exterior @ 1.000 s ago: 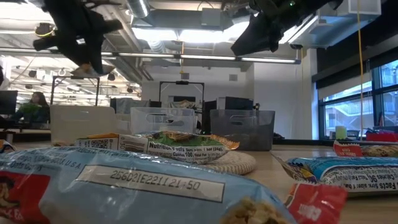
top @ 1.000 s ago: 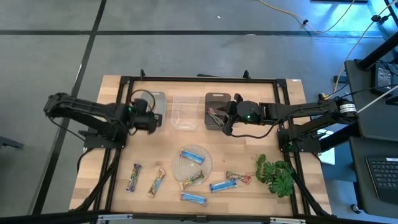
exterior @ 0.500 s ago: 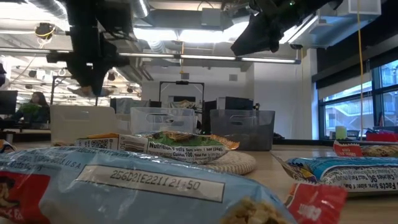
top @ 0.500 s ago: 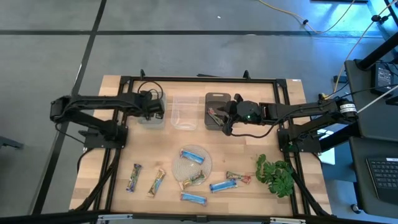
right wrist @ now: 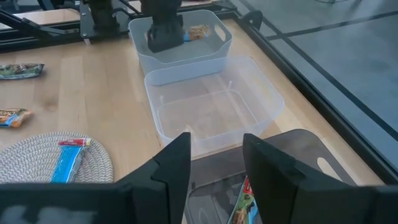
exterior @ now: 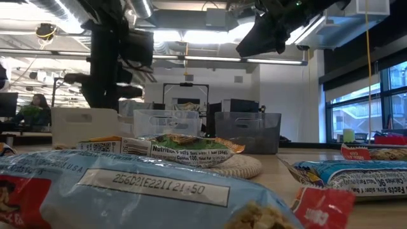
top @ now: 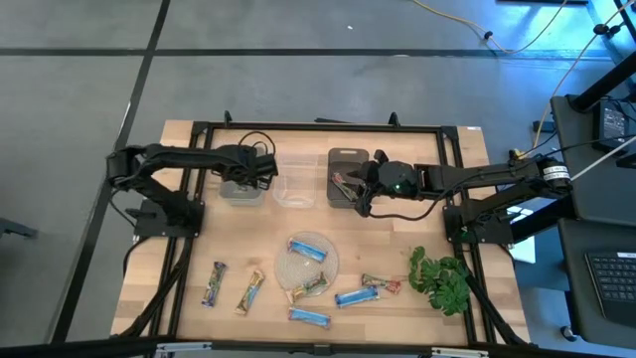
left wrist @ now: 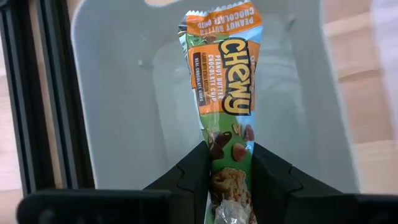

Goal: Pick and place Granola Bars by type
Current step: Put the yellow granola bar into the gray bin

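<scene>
My left gripper [left wrist: 230, 152] is shut on a green-and-orange granola bar [left wrist: 225, 81] and stands over the pale grey bin [top: 241, 187] at the table's far left; the right wrist view shows it down inside that bin [right wrist: 165, 28]. My right gripper [right wrist: 216, 142] is open above the dark bin [top: 346, 177], which holds a green-red bar [right wrist: 242, 205]. Blue bars [top: 356, 296], a gold-tan bar [top: 250, 291] and green-red bars [top: 381, 283] lie flat on the near half of the table. One blue bar [top: 307, 249] lies on the round woven mat [top: 316, 267]. My left gripper pinches the bar between its two fingers at one end of the wrapper [left wrist: 229, 180], with a finger [left wrist: 198, 174] on each long side. The bar sticks out sideways, across the fingers. Its free end [left wrist: 221, 18] is over the grey bin's floor; whether it touches, I cannot tell.
An empty clear bin [right wrist: 211, 106] stands between the grey bin and the dark bin. A leafy green plant [top: 442, 280] lies at the table's near right. A black frame [top: 199, 129] runs round the tabletop. In the low view, bars [exterior: 184, 149] fill the foreground.
My left gripper, holding the bar, has come lower over the grey bin. The right arm and the bars on the table have kept still.
</scene>
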